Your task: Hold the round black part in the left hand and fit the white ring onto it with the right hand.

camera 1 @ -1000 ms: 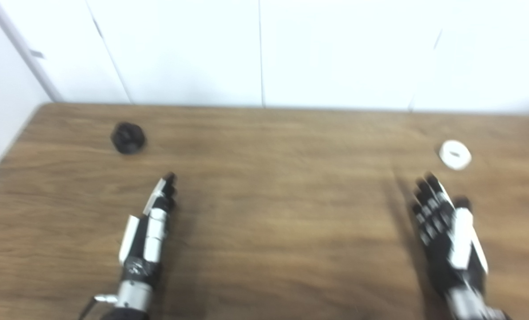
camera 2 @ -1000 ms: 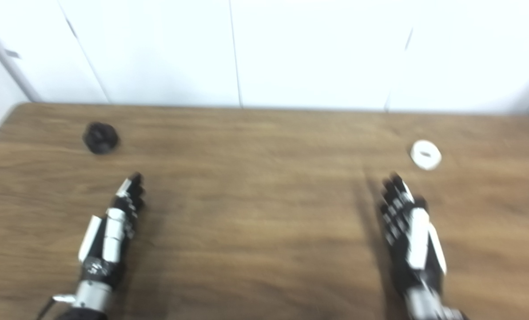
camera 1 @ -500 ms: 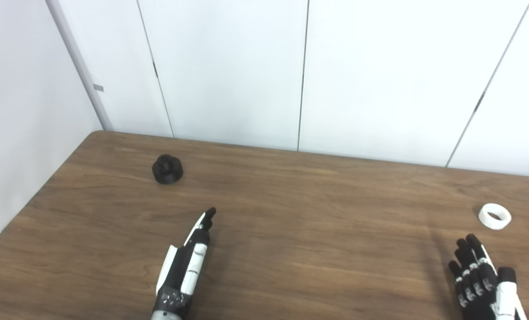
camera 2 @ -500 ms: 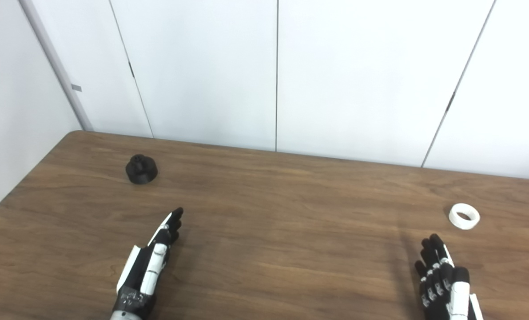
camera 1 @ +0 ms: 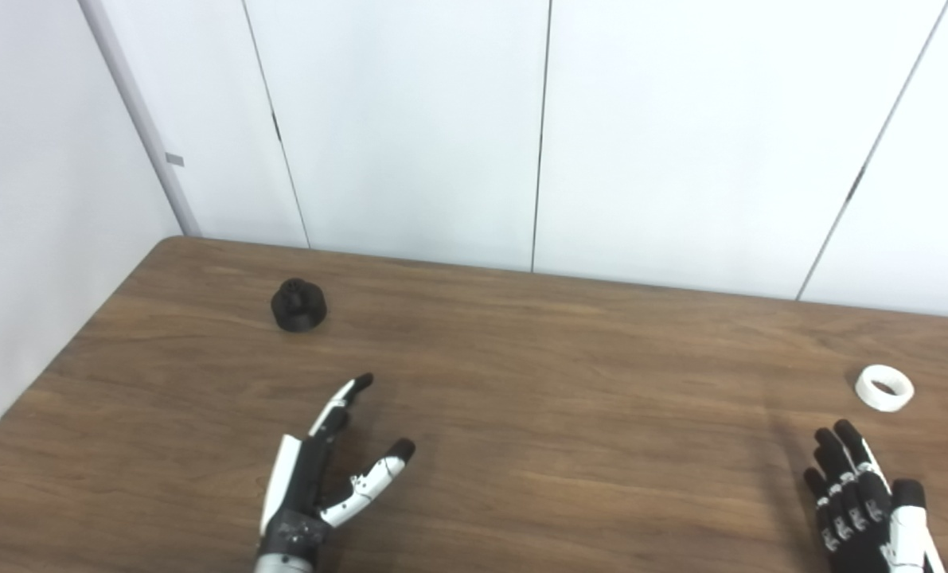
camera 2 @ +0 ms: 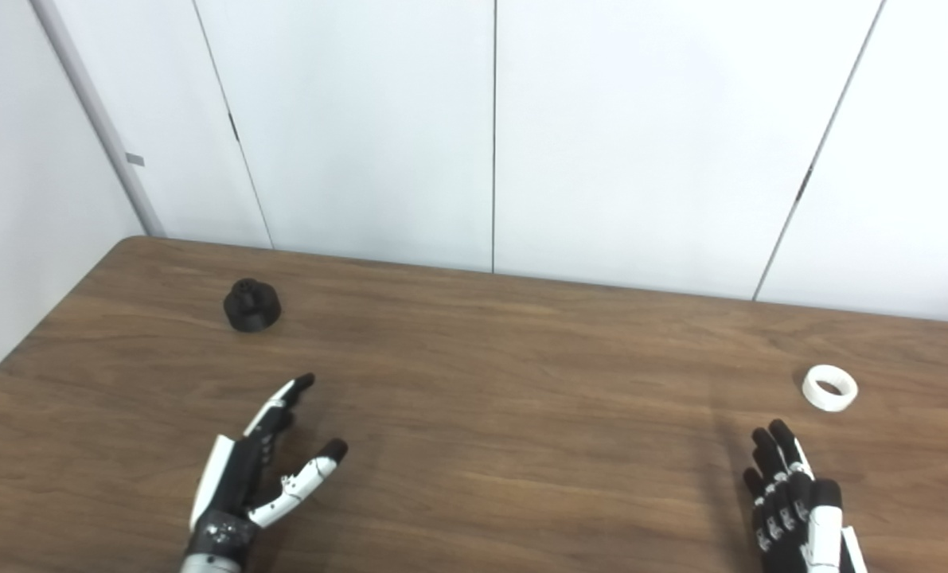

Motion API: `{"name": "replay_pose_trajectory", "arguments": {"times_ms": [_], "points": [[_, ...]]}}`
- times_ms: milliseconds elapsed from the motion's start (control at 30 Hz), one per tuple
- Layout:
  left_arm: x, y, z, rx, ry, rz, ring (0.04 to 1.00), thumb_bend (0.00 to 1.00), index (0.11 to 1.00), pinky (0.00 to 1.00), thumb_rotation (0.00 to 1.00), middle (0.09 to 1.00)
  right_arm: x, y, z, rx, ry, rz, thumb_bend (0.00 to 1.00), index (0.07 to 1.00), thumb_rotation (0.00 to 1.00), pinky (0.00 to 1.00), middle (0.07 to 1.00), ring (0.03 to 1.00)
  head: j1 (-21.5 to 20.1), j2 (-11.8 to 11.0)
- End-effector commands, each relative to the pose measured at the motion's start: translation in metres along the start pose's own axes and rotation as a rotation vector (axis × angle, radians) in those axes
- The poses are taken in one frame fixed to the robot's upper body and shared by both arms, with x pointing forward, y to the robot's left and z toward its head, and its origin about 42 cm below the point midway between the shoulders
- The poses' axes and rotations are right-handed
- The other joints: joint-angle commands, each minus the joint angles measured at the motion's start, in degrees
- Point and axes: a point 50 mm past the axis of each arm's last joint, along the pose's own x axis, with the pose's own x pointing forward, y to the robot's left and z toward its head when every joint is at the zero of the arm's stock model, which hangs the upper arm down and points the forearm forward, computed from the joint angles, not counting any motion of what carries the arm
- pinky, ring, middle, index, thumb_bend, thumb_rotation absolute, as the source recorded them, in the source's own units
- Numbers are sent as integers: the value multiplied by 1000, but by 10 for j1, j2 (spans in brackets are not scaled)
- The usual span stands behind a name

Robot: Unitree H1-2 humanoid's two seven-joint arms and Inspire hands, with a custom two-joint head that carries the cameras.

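Note:
The round black part [camera 1: 298,305] stands on the wooden table [camera 1: 553,398] at the far left, with a knob on top. Well in front of it, my left hand [camera 1: 318,485] is open, thumb spread out to the right, holding nothing. The white ring [camera 1: 884,387] lies flat near the table's right side. My right hand [camera 1: 860,505] is just in front of the ring, at the bottom right edge of the picture, fingers straight and apart, holding nothing; its lower part is cut off by the frame.
White wall panels [camera 1: 537,135] rise directly behind the table's far edge and along its left side. Apart from the part and the ring, only bare wood shows between the two hands.
The camera tilted up from the blurred view a second ago, then held. Since half a second ago my left hand has swung its thumb out; the right hand has stayed put.

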Motion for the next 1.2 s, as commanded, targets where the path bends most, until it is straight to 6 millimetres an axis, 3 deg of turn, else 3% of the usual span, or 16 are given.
{"name": "replay_pose_trajectory", "arguments": {"times_ms": [0, 233, 433, 900, 1167], "points": [[14, 9, 22, 51, -86, 78, 999, 885, 883, 1000, 330, 953, -16, -12, -16, -18, 57, -25, 552, 961, 1000, 1000, 956, 999, -1, 1], [45, 37, 40, 177, -72, 166, 1000, 910, 874, 1000, 281, 970, -13, -11, -16, -29, 56, -23, 553, 967, 1000, 1000, 957, 995, -4, 0], [74, 59, 40, 266, -64, 206, 1000, 923, 893, 1000, 337, 974, -12, -9, -17, -26, 54, -30, 548, 956, 1000, 1000, 943, 987, -5, 0], [136, 93, 22, 399, -7, 283, 1000, 924, 853, 1000, 314, 971, -13, -9, -19, -27, 54, -27, 556, 950, 1000, 1000, 928, 984, -5, 1], [172, 101, 13, 496, 67, 293, 1000, 943, 843, 1000, 329, 976, -14, -9, -18, -43, 60, -29, 545, 948, 1000, 1000, 924, 986, -6, 5]]}}
